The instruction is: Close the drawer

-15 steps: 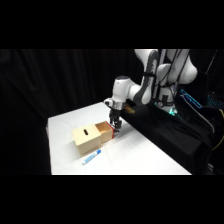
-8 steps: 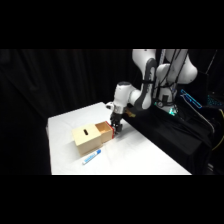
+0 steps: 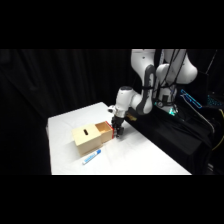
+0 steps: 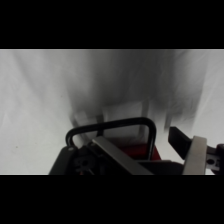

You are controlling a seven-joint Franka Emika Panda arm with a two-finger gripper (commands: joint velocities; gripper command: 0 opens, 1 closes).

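Side view: drawer (image 3: 106, 130) sticks partly out of the tan box (image 3: 88, 139), gripper (image 3: 119, 132) down at its red front, blue-white stick (image 3: 92, 158) just beside the box; wrist view: black handle right above the linkage.

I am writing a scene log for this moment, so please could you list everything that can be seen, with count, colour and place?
table: one, white, fills the lower middle of the side view.
box: one, light tan wood with a dark slot on top, on the table left of centre.
drawer: one, orange-brown, partly pulled out of the box on the side facing the arm, red at its front.
pen-like stick: one, blue and white, lying on the table just in front of the box.
arm: one, white, reaching in from the upper right.
end effector: one, dark, at the drawer's front; finger state unclear.
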